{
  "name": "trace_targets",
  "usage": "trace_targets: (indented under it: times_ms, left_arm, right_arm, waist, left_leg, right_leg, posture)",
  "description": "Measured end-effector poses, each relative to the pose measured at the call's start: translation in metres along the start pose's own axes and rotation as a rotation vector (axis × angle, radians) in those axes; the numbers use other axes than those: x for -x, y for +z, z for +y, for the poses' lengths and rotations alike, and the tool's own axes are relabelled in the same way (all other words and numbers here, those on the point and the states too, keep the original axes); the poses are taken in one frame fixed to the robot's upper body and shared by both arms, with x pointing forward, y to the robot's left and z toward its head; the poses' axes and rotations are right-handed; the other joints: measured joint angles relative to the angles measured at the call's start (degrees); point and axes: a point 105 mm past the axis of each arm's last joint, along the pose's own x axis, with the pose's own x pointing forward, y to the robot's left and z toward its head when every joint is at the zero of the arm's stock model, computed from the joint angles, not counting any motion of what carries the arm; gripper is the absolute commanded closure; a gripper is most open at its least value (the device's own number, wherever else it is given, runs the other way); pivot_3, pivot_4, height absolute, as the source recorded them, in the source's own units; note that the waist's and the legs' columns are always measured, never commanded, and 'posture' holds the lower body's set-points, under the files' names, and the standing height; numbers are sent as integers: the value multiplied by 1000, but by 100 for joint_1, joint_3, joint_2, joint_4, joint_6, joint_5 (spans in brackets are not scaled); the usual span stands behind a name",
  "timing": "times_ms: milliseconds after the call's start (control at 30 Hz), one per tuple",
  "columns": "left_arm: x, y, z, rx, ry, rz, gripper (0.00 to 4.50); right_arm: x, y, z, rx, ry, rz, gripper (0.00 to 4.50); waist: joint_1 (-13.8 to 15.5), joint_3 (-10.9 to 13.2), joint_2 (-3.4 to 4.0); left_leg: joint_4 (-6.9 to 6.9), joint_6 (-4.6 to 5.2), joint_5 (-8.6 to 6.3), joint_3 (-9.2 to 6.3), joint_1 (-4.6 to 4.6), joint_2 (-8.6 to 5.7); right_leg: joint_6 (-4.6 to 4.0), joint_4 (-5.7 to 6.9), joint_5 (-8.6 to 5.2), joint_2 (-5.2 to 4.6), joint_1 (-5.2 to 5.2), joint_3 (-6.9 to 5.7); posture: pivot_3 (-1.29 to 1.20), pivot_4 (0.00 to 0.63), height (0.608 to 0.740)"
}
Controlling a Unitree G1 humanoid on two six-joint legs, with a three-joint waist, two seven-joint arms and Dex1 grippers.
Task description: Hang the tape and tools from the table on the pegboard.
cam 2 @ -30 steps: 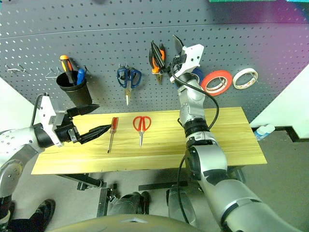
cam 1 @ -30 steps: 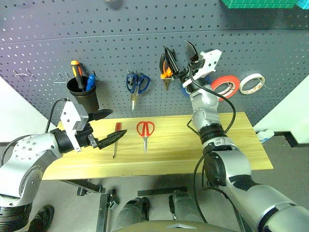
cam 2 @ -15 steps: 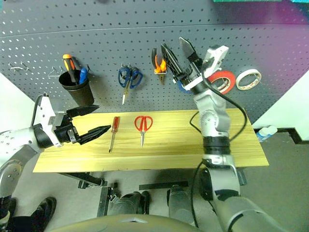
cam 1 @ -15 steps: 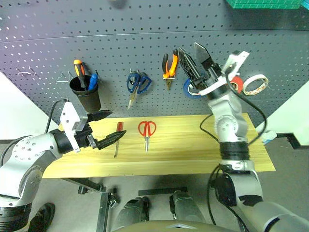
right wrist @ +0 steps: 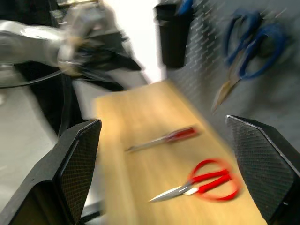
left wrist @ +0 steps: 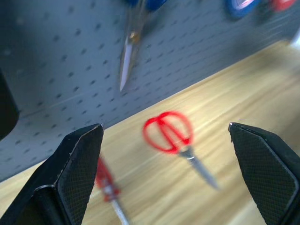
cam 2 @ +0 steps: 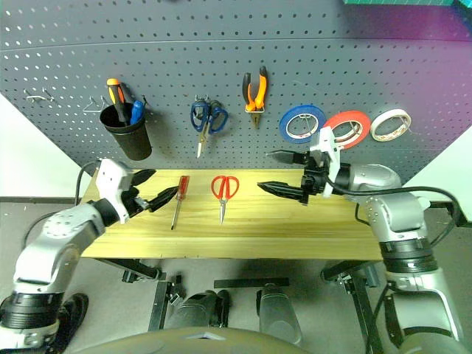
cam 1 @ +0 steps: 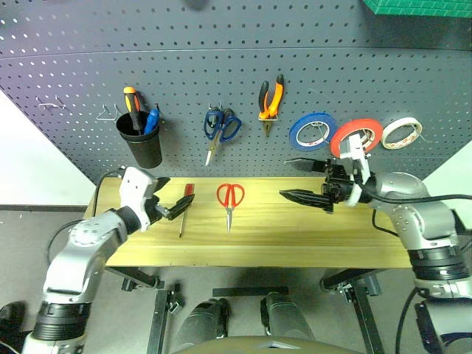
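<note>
Over table (cam 1: 280,232), both tools (cam 1: 171,198) (cam 1: 299,178) level, spread, facing inward.

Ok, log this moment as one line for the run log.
left gripper: open, by screwdriver | right gripper: open, empty | red scissors: on table | pliers, red tape: on pegboard

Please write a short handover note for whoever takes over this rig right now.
Left gripper: open, empty, over the table's left end beside the slim red-handled screwdriver.
Right gripper: open, empty, above the light wooden plank table, pointing toward the red-handled steel-bladed scissors.
Done: orange-and-black-handled pliers and flat red tape roll hang on the dark grey perforated pegboard.
Left: screwdriver and scissors lie on the table; hang both.
</note>
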Motion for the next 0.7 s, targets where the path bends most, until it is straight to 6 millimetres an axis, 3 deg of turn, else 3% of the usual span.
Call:
trace_targets:
  times_ms: [200,333,467,700]
  left_arm:
    - [-39,-46,-13,162,171,226,0]
    - [-62,-42,-29,202,185,275,0]
    - [-77,-32,-42,213,165,272,0]
    - [-95,-37,-36,229,242,370,0]
  right_arm:
    - [9,5,6,4,58,15,48]
    - [13,13,12,6,95,-39,48]
    - [14,7,16,2,108,-49,48]
    - [6,1,12,120,62,-30,48]
  waist:
    - [-3,40,-32]
    - [-3,61,-47]
    - [-7,84,-50]
    - [-46,193,-52]
  left_leg:
    - [1,16,-11,0,-10,0]
    - [3,23,-16,0,-17,0]
    - [3,27,-20,1,-17,0]
    - [6,27,-20,4,-17,0]
  right_leg:
    - [18,-22,3,0,2,-4]
    - [27,-32,7,0,1,-5]
    - [29,-38,7,0,3,-6]
    - [33,-36,8,0,3,-6]
  posture:
    - [-291,185,740]
    - [-308,196,740]
    - [-325,206,740]
    - [-338,230,740]
